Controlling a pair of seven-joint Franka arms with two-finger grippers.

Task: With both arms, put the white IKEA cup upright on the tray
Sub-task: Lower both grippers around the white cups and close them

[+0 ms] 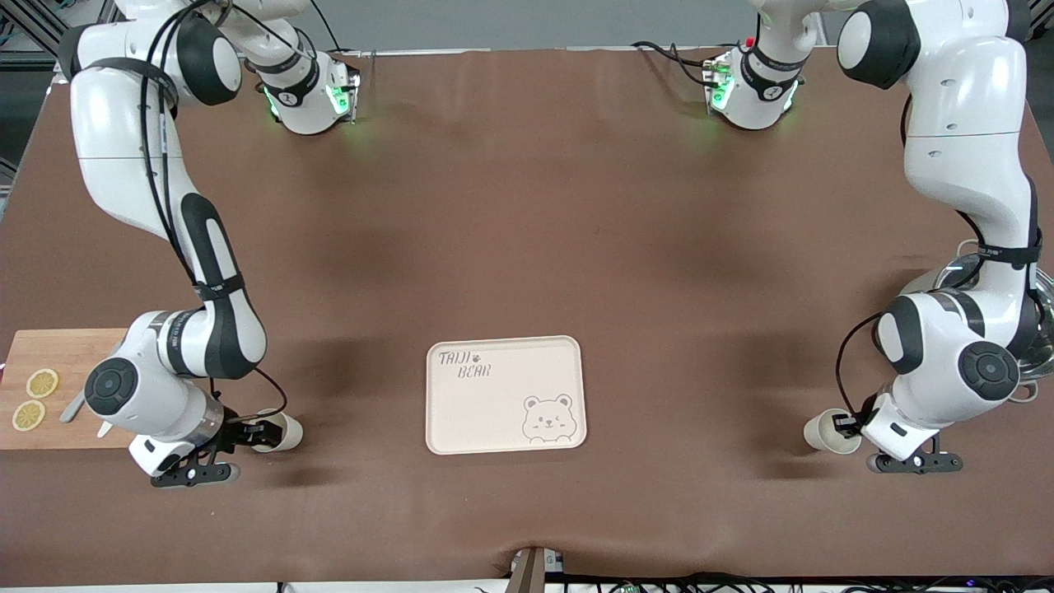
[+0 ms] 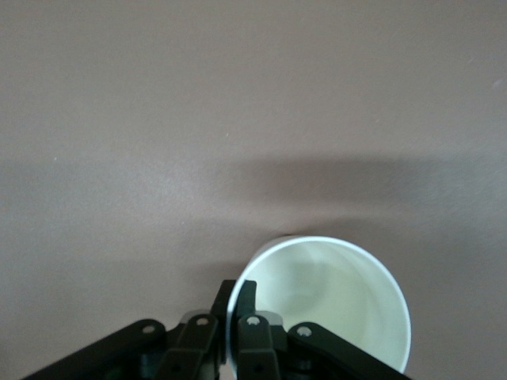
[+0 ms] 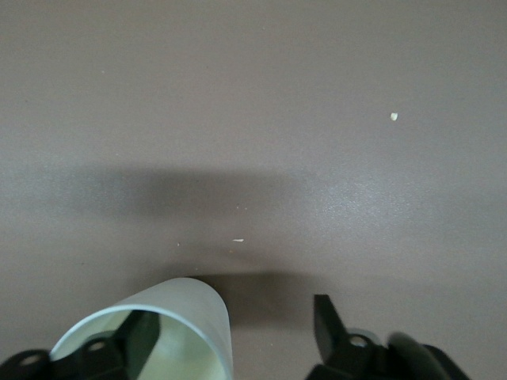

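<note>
Tray (image 1: 461,412) between two cups (image 1: 830,431), left gripper (image 1: 846,424) rim-clamped.

A brown cloth (image 1: 527,231) covers the bench from edge to edge, matte and slightly creased, with soft dark shadows lying across it. Small pale crumbs (image 3: 394,116) dot the cloth. Above the bench's top edge runs a plain grey floor (image 1: 527,21). Black cables (image 1: 741,583) trail along the bench's lower edge. Green light glows on the arm bases near the top.
</note>
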